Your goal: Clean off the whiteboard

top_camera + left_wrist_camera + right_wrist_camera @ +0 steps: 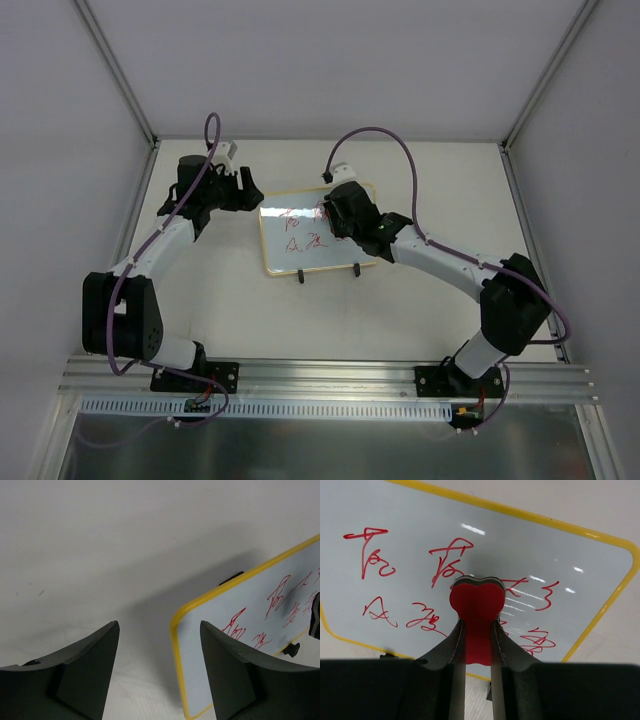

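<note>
Right hand (477, 630) pinching red eraser (477, 600), tip against red-scribbled whiteboard (410, 525)

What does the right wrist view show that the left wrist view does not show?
Only the right wrist view shows the red eraser, gripped in the right hand over the middle of the writing. Only the left wrist view shows the left hand, open and empty, with bare table beyond it. Both views show the whiteboard with its yellow frame and red writing on it.
</note>
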